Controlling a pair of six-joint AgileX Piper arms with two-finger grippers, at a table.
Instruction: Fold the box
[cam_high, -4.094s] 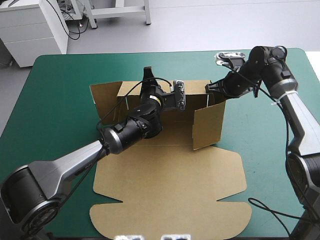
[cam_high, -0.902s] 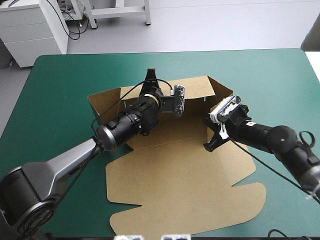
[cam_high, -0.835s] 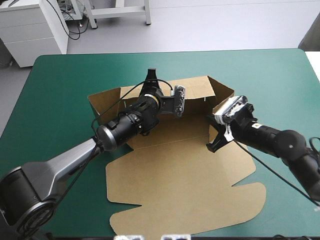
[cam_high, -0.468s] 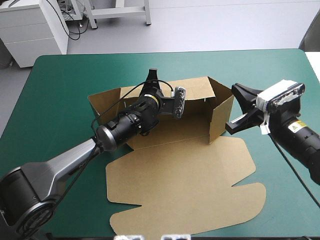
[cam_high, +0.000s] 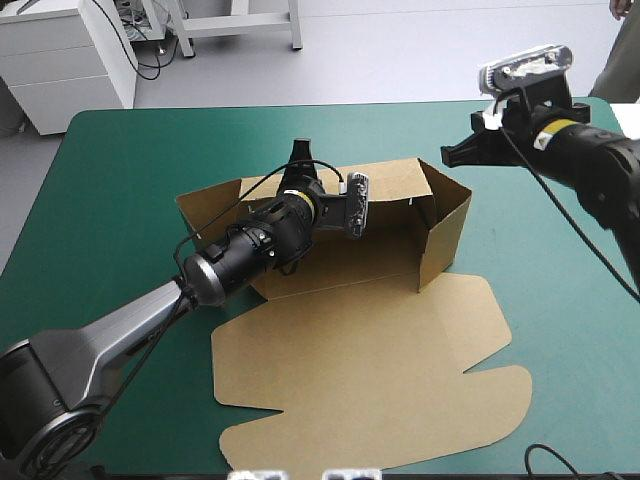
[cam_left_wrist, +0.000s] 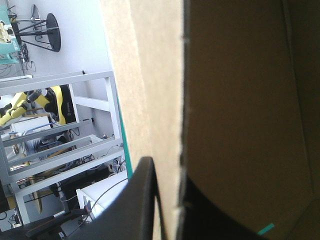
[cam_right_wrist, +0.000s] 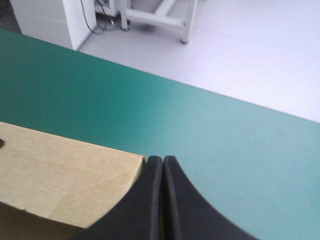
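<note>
Left gripper (cam_high: 299, 158) is clamped on the far wall of the box (cam_high: 370, 350), one black finger (cam_left_wrist: 142, 200) on the outside of the board's top edge and the other inside. Its arm reaches across the green cover from the table's near-left corner. The right gripper (cam_high: 450, 157) hangs over the table's far-right part, its fingers pressed together on nothing, apart from the box. From the right wrist, its tips (cam_right_wrist: 163, 167) point past a corner of the brown board.

The box sits mid-table. Its far and right walls stand up, its left wall leans outward, and the lid lies flat almost to the near edge. Bare teal-green cover (cam_high: 120, 180) lies open along the left, right and far edges.
</note>
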